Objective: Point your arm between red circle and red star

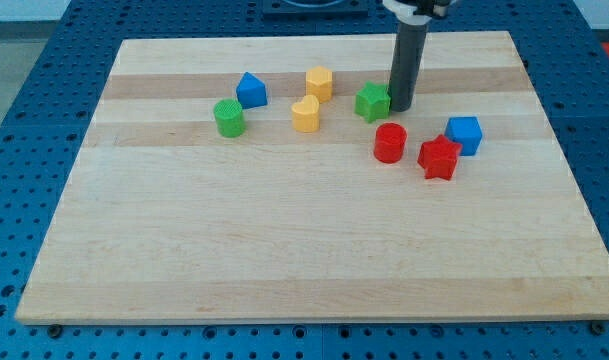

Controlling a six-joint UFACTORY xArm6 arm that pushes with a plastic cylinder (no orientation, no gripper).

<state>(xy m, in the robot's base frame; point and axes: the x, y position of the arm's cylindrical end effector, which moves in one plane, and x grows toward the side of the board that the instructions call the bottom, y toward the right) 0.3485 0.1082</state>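
Observation:
The red circle [390, 142] stands on the wooden board at the view's centre right. The red star [438, 157] lies just to its right and slightly lower, with a narrow gap between them. My tip [400, 107] rests on the board above the red circle, touching or almost touching the right side of the green star [372, 101]. The tip is up and to the left of the gap between the two red blocks.
A blue cube [465, 134] touches the red star's upper right. A yellow hexagon [319, 83], a yellow heart [305, 114], a blue block [250, 90] and a green cylinder [228, 117] lie to the left. The board's edge [314, 318] borders a blue perforated table.

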